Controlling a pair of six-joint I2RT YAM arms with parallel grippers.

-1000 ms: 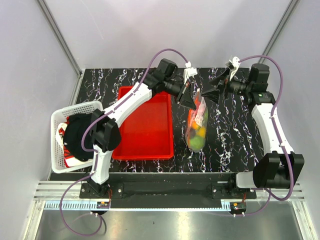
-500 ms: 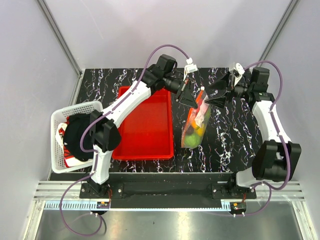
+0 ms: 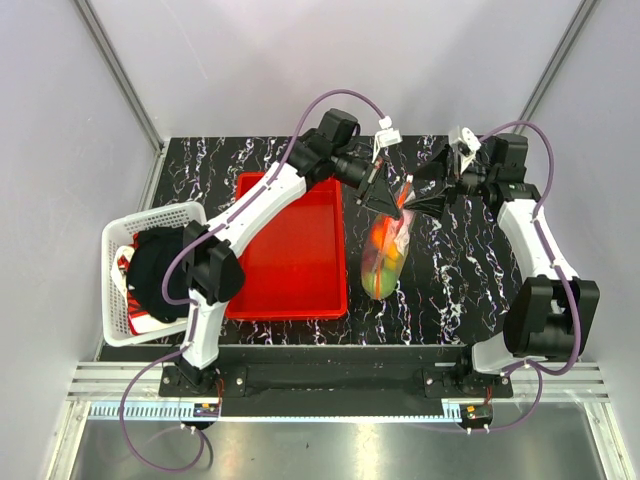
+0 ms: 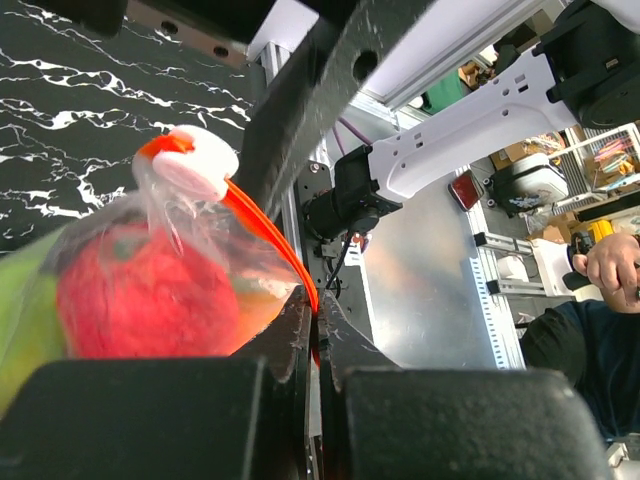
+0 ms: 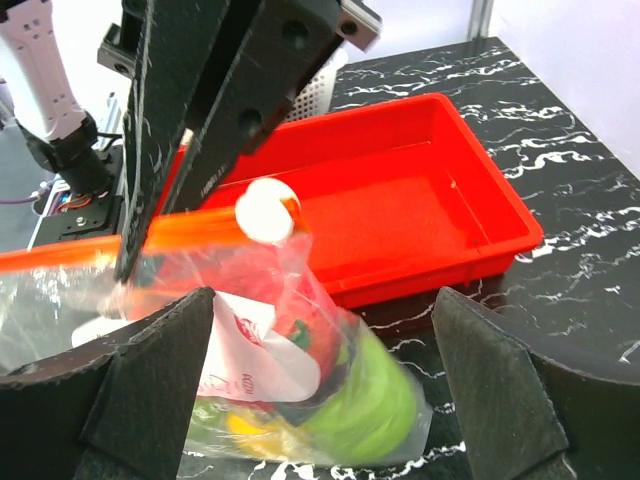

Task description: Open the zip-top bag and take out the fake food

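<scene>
The zip-top bag (image 3: 384, 256) hangs by its mouth beside the red tray, with its bottom low over the table. My left gripper (image 3: 384, 196) is shut on the bag's red-orange zip strip (image 4: 270, 235), close to the white slider (image 4: 195, 165). A red fruit (image 4: 140, 300) and a green one show through the plastic. My right gripper (image 3: 424, 190) is open, just right of the bag's mouth. In the right wrist view the bag (image 5: 300, 370) hangs between its spread fingers (image 5: 150, 390) without touching them. A green fruit (image 5: 370, 400), yellow pieces and a paper label show inside.
The red tray (image 3: 290, 290) lies left of the bag. A white basket (image 3: 150, 215) with dark cloth stands at the far left edge. The black marbled table (image 3: 470, 270) reaches the grey walls behind.
My right gripper has stayed beside the bag's mouth. My left gripper has risen slightly with the zip strip in it. The bag has swung a little to the left.
</scene>
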